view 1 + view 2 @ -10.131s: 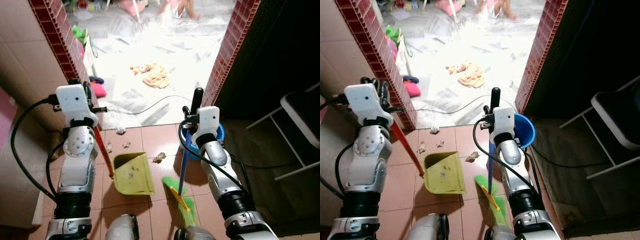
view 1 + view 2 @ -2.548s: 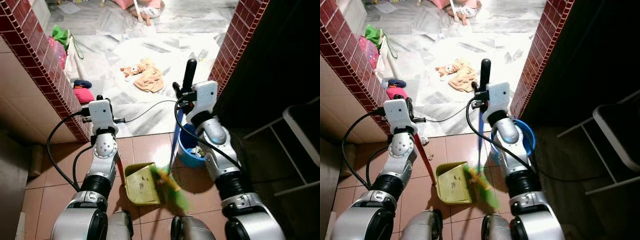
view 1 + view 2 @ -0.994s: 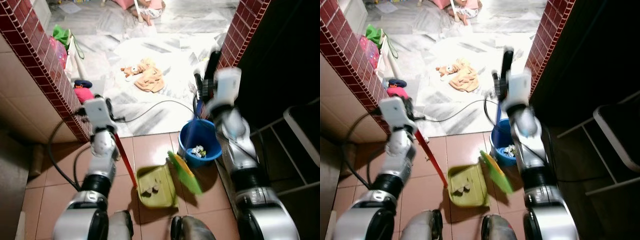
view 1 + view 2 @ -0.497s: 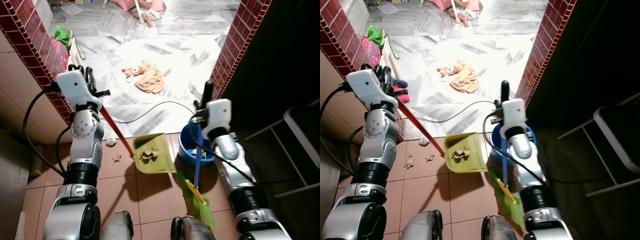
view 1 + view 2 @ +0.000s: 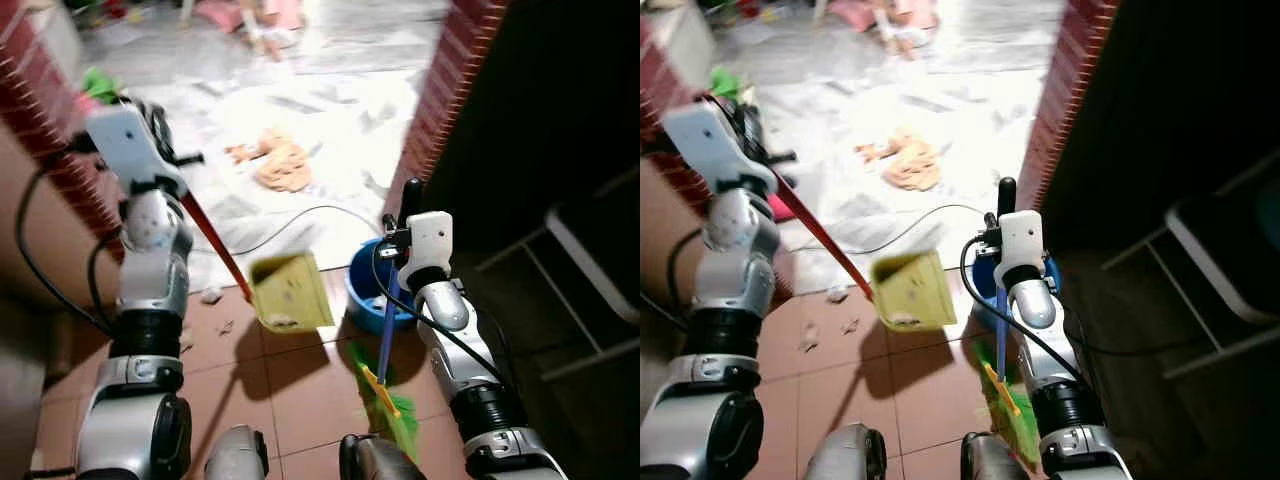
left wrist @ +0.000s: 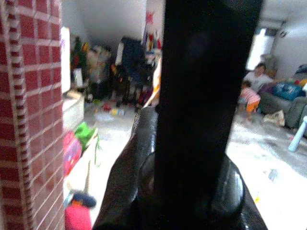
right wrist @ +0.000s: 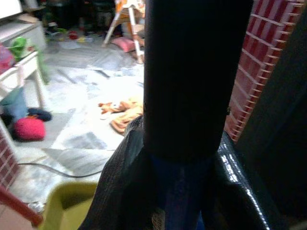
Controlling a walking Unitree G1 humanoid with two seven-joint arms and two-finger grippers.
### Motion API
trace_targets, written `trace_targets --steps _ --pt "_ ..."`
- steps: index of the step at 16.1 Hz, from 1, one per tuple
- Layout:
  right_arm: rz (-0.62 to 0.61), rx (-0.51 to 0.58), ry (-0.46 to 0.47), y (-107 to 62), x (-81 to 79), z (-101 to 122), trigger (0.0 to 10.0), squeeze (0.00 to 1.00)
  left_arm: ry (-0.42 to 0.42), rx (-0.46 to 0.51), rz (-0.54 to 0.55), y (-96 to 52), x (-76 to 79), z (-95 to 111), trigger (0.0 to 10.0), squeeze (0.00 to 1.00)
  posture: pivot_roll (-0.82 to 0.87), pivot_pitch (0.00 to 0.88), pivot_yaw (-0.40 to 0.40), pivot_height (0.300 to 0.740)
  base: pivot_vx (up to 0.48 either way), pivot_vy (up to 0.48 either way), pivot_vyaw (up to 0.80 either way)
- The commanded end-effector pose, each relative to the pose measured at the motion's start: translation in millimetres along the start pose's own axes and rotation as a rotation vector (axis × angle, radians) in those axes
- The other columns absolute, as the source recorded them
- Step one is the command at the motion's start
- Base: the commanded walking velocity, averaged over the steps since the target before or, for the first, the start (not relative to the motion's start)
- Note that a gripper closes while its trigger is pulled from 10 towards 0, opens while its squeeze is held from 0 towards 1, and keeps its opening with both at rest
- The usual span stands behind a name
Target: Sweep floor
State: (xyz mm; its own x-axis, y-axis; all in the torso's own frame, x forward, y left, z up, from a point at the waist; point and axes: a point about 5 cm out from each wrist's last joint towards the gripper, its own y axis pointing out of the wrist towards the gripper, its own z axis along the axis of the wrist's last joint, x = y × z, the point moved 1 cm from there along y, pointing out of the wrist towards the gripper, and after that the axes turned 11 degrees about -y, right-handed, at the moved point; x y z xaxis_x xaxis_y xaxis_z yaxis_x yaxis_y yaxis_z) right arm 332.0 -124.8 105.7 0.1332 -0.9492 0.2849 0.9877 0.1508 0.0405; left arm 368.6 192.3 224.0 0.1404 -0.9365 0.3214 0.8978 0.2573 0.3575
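My left gripper (image 5: 172, 165) is raised at the left, shut on the red handle (image 5: 215, 245) of a yellow-green dustpan (image 5: 290, 292). The pan hangs above the tiles, tilted, right beside the blue bucket (image 5: 362, 290); dark scraps lie in its low edge. My right gripper (image 5: 398, 240) is shut on the blue broom handle (image 5: 386, 325), which stands nearly upright just in front of the bucket. The green broom head (image 5: 385, 402) rests on the floor by my feet. Both wrist views look past a black handle end (image 7: 192, 72) held between the fingers.
Small scraps (image 5: 210, 295) lie on the brown tiles below my left arm. A black cable (image 5: 300, 220) and an orange cloth (image 5: 275, 160) lie on the marble floor beyond. Red brick pillars (image 5: 445, 90) flank the doorway. A chair (image 5: 590, 270) stands in the dark at right. A person (image 5: 262, 15) sits far back.
The dustpan has risen off the floor with the scraps and now tips more beside the bucket. The broom still stands nearly upright. The camera has shifted and blurred.
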Motion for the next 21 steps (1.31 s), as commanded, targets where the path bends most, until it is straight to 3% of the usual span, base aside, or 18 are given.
trace_targets --steps 1,4,8,10,14,16,21 --pt "0.001 -0.08 0.0 -4.6 3.0 -16 10.0 0.0 -0.007 0.103 -0.003 8.4 6.6 26 10.0 0.0 -0.04 0.033 0.028 0.74 0.0 0.0 0.0" --pt "0.021 -0.101 -0.009 -6.4 3.3 -20 10.0 0.0 -0.039 0.189 0.009 15.4 9.4 52 10.0 0.0 -0.04 0.042 0.023 0.74 0.0 0.0 0.0" --pt "0.045 -0.116 -0.015 -6.5 -0.9 -22 10.0 0.0 -0.019 0.305 -0.02 26.9 19.5 87 10.0 0.0 -0.05 0.046 0.021 0.74 0.0 0.0 0.0" --pt "0.052 -0.122 -0.017 -6.3 -1.4 -23 10.0 0.0 -0.115 0.282 -0.037 29.5 28.4 87 10.0 0.0 -0.05 0.046 0.021 0.74 0.0 0.0 0.0" --pt "0.063 -0.125 -0.043 -5.3 -1.9 -22 10.0 0.0 -0.172 0.279 -0.132 24.4 58.1 86 10.0 0.0 -0.06 0.046 0.02 0.74 0.0 0.0 0.0" --pt "0.065 -0.137 -0.038 -7.1 -0.8 -22 10.0 0.0 -0.199 0.243 -0.181 19.8 73.5 76 10.0 0.0 -0.06 0.046 0.022 0.74 0.0 0.0 -0.7" --pt "0.076 -0.137 -0.031 -9.9 -2.1 -22 10.0 0.0 -0.138 0.231 -0.225 9.6 89.6 58 10.0 0.0 -0.08 0.051 0.025 0.74 0.0 0.0 -0.54"
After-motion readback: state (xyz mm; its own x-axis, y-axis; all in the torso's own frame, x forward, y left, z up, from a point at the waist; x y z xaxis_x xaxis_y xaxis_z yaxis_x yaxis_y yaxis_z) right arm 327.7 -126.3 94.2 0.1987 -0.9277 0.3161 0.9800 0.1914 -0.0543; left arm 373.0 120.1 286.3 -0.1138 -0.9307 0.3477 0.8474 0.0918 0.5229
